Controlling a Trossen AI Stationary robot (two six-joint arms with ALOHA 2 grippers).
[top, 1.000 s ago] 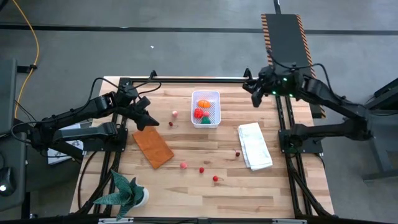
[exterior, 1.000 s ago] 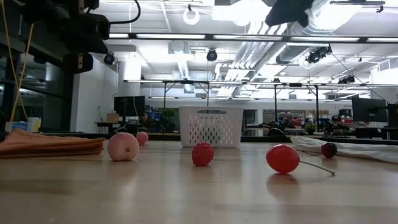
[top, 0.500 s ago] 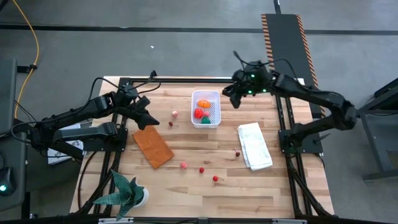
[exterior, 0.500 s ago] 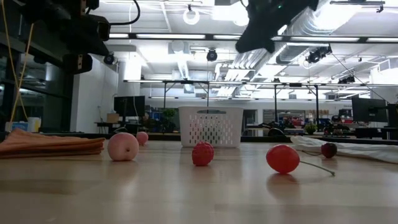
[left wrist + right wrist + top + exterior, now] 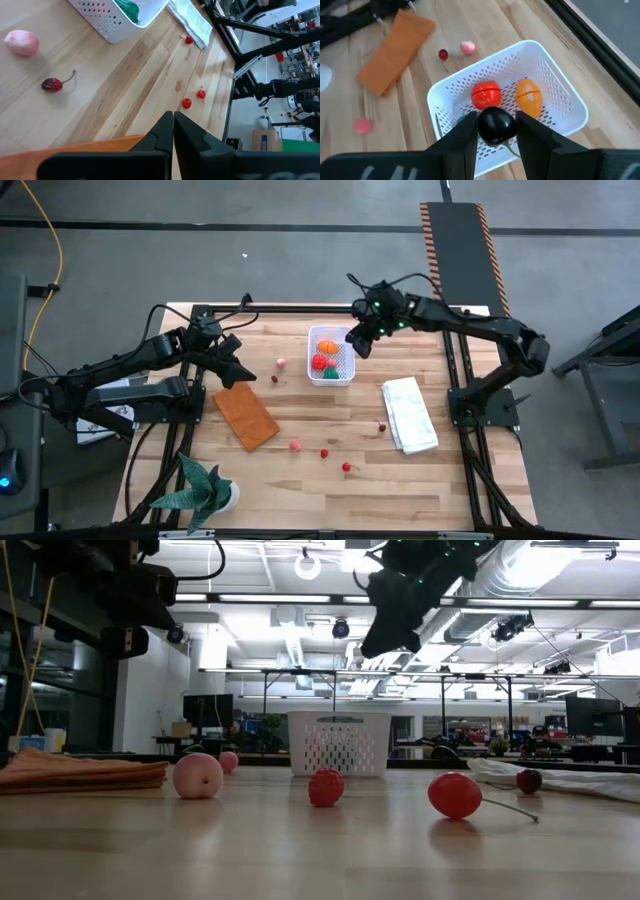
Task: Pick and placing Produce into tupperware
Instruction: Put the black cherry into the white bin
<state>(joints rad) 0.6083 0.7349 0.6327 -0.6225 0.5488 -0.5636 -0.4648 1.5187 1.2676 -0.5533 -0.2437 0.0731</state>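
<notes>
From above, the right gripper (image 5: 360,340) hangs at the edge of the tupperware (image 5: 331,354), and the left gripper (image 5: 243,373) waits, fingers together, beside the orange cloth (image 5: 245,416). In the right wrist view the fingers clamp a dark berry (image 5: 495,125) directly over the tub, above the tomato (image 5: 485,94) and carrot piece (image 5: 528,95). I think a release from this height could let the berry bounce out over the low wall.

Orange-brown flat rectangle (image 5: 245,416) lying on wooden table (image 5: 300,500), left side. Folded white cloth (image 5: 409,413) at right. Green spiky plant (image 5: 201,488) at near-left corner.
</notes>
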